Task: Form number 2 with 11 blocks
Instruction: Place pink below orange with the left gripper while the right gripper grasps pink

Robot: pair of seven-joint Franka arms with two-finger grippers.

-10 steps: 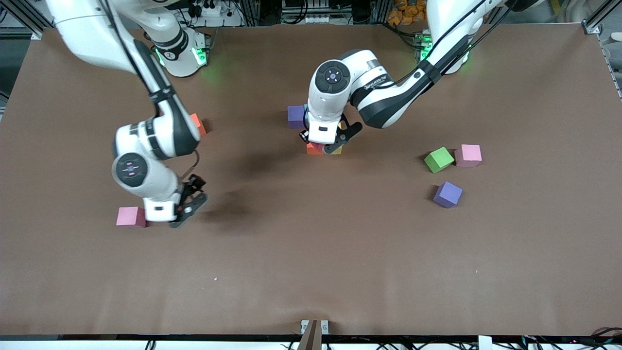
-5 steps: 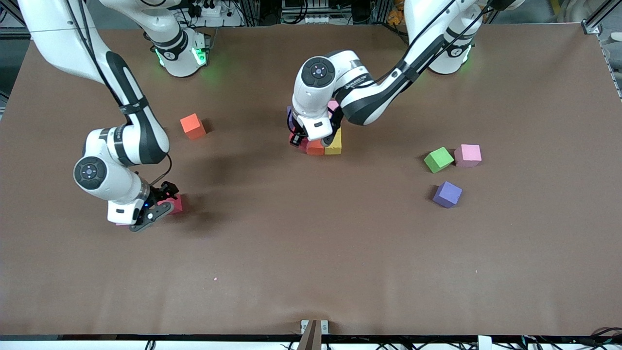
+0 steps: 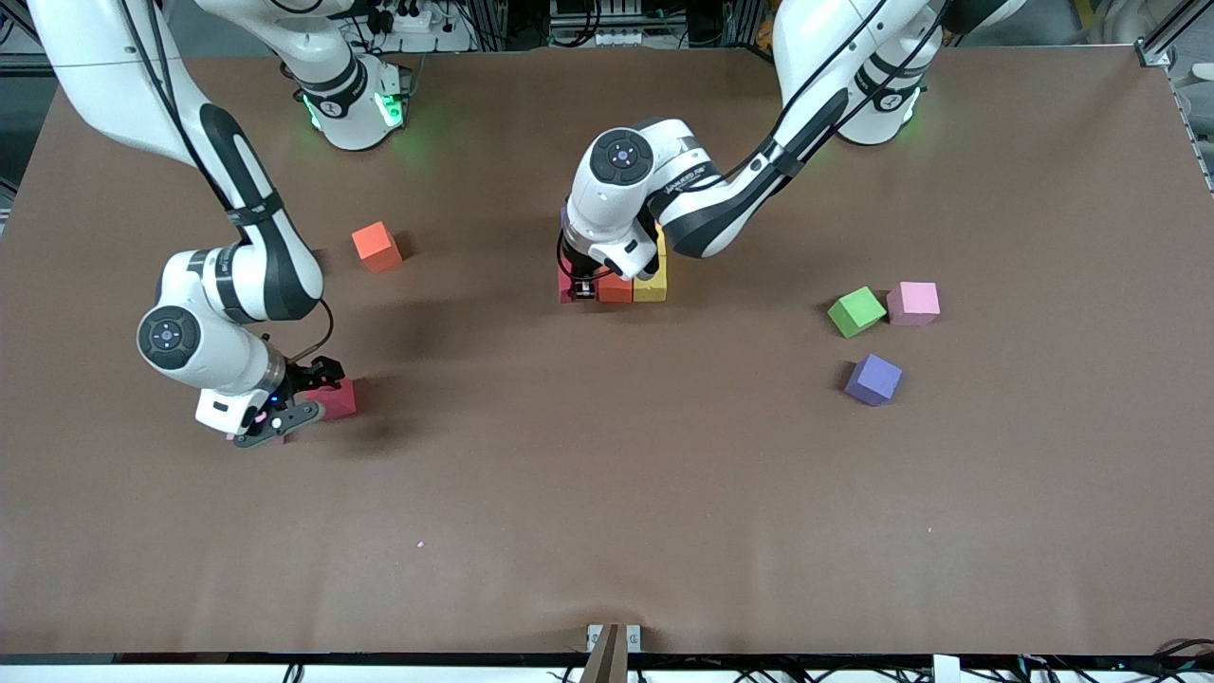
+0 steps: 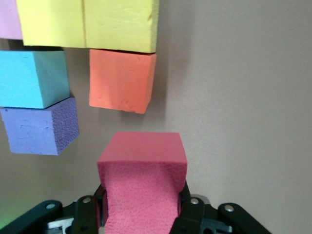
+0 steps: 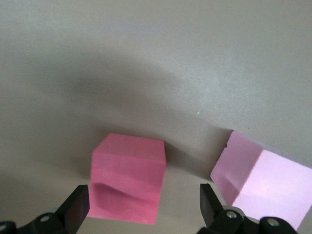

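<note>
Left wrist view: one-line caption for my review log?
Left tool holds a red cube near the orange cube of the unfinished number 2.

We see a big brown table (image 3: 607, 493) that fills most of the picture. One green cube (image 3: 856, 311) sits on it, about halfway up the picture, toward the left arm's end of the table. It is turned a little, so its edges do not line up with the table's edge. We see a tiny white speck (image 3: 420, 544) on the table in the lower part of the picture. A small metal piece (image 3: 613, 637) sticks up at the middle of the bottom edge. Black wires (image 3: 607, 24) and a white plug strip (image 3: 408, 17) lie along the top edge.
</note>
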